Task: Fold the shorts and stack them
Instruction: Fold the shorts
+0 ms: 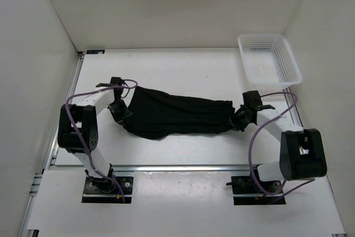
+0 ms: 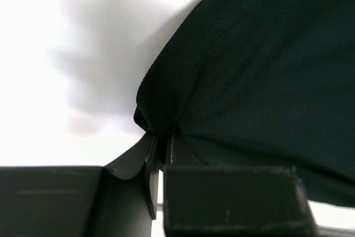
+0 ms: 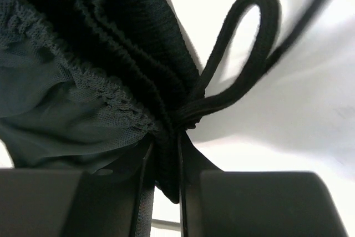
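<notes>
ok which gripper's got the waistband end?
The right gripper: it pinches gathered elastic beside the drawstring loop of the shorts. The left gripper pinches plain fabric.

You're pinching the shorts [image 1: 177,116] with both tools. Your left tool [image 1: 119,109] is clamping a fold between nearly closed fingers [image 2: 133,162], and your right tool [image 1: 238,119] is gripping the gathered waistband just ahead of its tips. Both arms are leaning outward from their bases, forearms angling inward and wrists tipping down, so the tools are facing each other.
</notes>
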